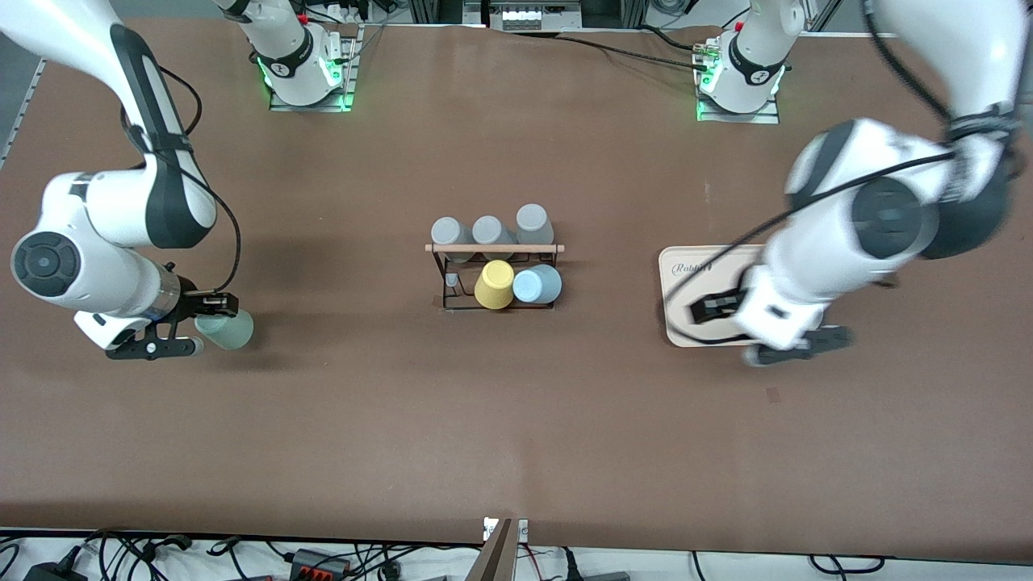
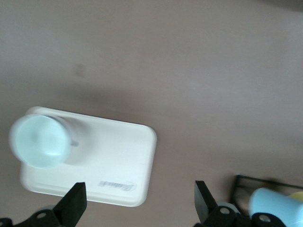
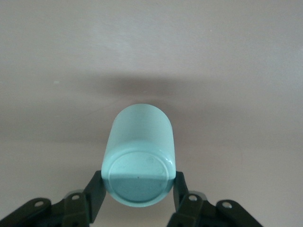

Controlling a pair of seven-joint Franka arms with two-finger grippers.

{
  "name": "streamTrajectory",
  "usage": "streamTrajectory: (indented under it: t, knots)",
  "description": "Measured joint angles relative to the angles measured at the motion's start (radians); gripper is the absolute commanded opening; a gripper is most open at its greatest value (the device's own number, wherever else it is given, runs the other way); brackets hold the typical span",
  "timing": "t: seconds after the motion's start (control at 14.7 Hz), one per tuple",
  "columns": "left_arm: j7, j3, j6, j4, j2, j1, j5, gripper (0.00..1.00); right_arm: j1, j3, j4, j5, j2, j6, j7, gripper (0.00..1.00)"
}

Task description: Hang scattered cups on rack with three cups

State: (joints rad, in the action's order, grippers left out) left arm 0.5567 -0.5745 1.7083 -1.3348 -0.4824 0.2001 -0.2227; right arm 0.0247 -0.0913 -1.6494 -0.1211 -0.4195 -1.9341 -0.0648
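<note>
My right gripper [image 1: 203, 326] is shut on the pale mint green cup [image 1: 227, 330], held on its side above the table at the right arm's end. In the right wrist view the fingers [image 3: 94, 191] clamp the cup [image 3: 139, 156] near its base. The black rack [image 1: 494, 248] stands mid-table. A light blue cup [image 1: 538, 284] sits on a peg of its nearer row; it also shows in the left wrist view [image 2: 274, 204]. My left gripper [image 1: 799, 345] is open and empty over the tray's nearer edge, its fingers [image 2: 75, 199] wide apart.
Three grey cups [image 1: 490, 231] hang on the rack's row nearer the robots, and a yellow cup [image 1: 494, 284] sits beside the light blue one. A pale blue-green cup [image 2: 40, 141] stands upright on the pale tray [image 2: 118, 156]; the left arm hides it in the front view [image 1: 682, 278].
</note>
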Motion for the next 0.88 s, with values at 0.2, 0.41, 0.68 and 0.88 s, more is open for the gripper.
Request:
streamTrajectory:
  t: [0.2,0.41,0.68,0.88]
  knots:
    - [-0.135,0.0,-0.053,0.007,0.072,0.062,0.0,1.0,-0.088,-0.001,0.112,0.078,0.001,0.13,-0.086,0.35]
    - [-0.171,-0.001,-0.145,0.007,0.141,0.113,0.002,1.0,-0.183,-0.004,0.184,0.129,0.001,0.185,-0.209,0.35]
    - [-0.19,-0.001,-0.167,-0.049,0.182,0.159,0.085,1.0,-0.331,-0.007,0.215,0.132,-0.006,0.186,-0.408,0.35]
    - [-0.195,-0.003,-0.079,-0.213,0.282,0.199,0.128,1.0,-0.404,-0.008,0.218,0.132,-0.013,0.162,-0.514,0.35]
